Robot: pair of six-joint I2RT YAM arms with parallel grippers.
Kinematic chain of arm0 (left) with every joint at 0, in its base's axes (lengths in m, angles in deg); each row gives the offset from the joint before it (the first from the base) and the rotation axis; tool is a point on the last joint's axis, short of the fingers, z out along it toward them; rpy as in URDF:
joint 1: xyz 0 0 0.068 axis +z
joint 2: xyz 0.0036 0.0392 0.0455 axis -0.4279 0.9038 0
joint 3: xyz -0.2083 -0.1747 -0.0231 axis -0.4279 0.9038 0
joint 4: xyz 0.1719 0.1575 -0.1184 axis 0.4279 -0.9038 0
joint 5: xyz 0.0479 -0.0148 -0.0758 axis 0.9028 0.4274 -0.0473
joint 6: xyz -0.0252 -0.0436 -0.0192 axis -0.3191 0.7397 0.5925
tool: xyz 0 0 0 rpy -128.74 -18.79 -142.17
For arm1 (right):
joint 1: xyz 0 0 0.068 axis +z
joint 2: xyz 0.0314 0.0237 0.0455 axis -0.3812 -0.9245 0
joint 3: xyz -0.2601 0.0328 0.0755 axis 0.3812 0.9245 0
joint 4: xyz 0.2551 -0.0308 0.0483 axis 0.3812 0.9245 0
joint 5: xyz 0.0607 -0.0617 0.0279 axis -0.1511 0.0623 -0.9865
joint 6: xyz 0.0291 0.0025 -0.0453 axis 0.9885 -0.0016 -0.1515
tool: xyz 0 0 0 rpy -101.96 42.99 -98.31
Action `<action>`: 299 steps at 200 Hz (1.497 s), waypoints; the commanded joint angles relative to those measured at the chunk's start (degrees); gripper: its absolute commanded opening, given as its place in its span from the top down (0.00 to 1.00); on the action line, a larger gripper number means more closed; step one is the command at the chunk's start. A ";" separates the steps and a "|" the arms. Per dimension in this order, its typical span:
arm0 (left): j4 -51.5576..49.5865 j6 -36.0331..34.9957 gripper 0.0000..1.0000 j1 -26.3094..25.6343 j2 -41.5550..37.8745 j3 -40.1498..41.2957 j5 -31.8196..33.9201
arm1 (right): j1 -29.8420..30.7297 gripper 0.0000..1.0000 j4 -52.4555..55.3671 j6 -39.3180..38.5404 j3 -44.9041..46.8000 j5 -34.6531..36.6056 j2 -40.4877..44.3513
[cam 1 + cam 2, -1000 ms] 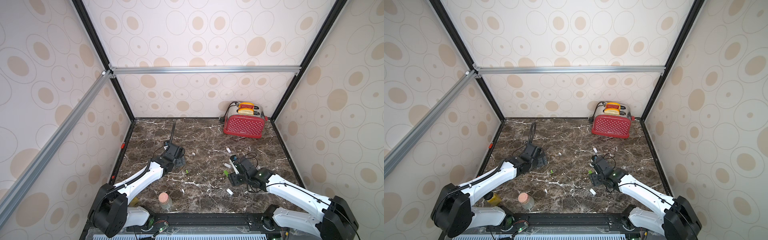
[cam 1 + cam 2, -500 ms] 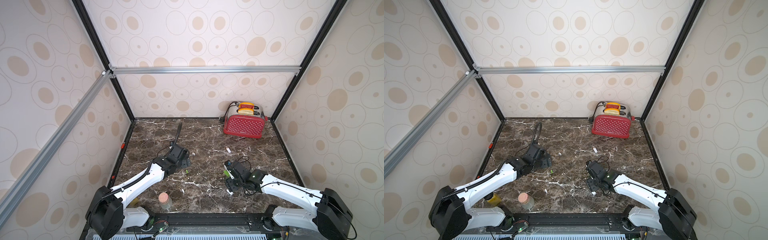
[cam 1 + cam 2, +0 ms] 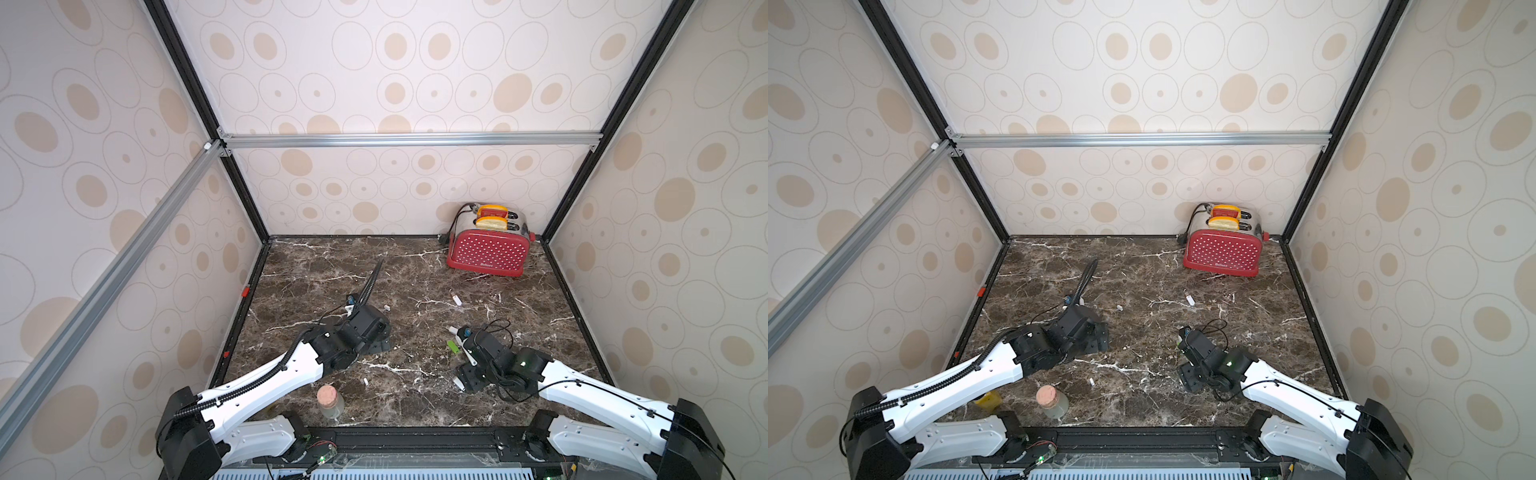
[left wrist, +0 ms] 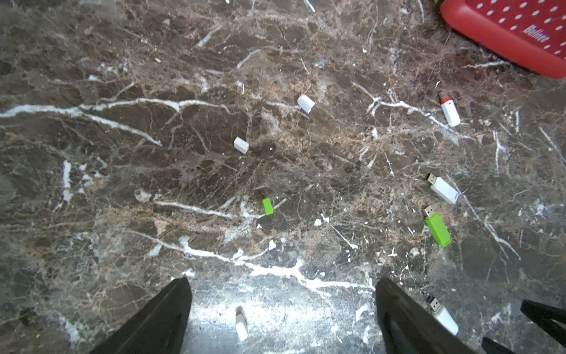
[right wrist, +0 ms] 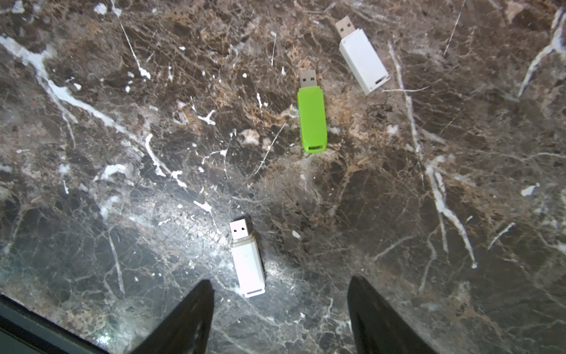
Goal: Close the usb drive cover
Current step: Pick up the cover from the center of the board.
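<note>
Several USB drives lie uncapped on the marble table: a green drive (image 5: 311,118), a white drive (image 5: 361,56) and a second white drive (image 5: 247,260). My right gripper (image 5: 281,279) hangs open just behind that second drive, holding nothing. Loose caps lie apart from the drives: a green cap (image 4: 267,206), a square white cap (image 4: 241,145) and a rounded white cap (image 4: 306,103). Another white cap (image 4: 241,327) lies on the table under my open left gripper (image 4: 283,279). In both top views the left gripper (image 3: 376,340) (image 3: 1098,340) is left of centre and the right gripper (image 3: 467,374) (image 3: 1187,376) right of it.
A red toaster (image 3: 488,249) stands at the back right. A white drive with a red cap (image 3: 456,299) lies mid-table. A corked bottle (image 3: 330,401) stands near the front edge, with a yellow object (image 3: 988,400) to its left. Cables loop over the right wrist.
The left gripper has moved right and toward the front. The right gripper has moved toward the front edge, over the white drive. No drive or cap has moved.
</note>
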 commanded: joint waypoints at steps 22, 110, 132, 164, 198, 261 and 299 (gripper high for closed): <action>-5.22 10.31 0.01 -7.07 -1.32 -1.32 3.37 | 0.73 0.27 1.48 0.63 0.54 0.26 0.00; 5.95 11.28 0.01 -11.72 -1.26 1.73 -0.77 | 0.79 0.26 1.90 0.78 0.91 0.54 2.47; 7.73 13.16 0.01 -11.85 -3.45 4.41 -3.41 | 0.74 0.26 1.97 0.88 1.14 0.87 3.22; 5.54 19.64 0.01 -11.92 -4.50 7.34 -2.54 | 0.76 0.26 1.56 0.95 1.26 0.84 3.25; -0.86 25.33 0.06 -11.86 -1.57 7.38 -1.09 | 0.80 0.26 1.70 0.87 1.26 0.07 3.19; -9.18 32.11 0.11 -11.92 2.87 5.19 1.64 | 0.77 0.26 1.46 0.76 1.26 -1.12 1.92; -7.00 33.99 0.10 -11.95 5.31 5.90 -1.02 | 0.82 0.26 0.53 0.93 2.00 -1.50 1.95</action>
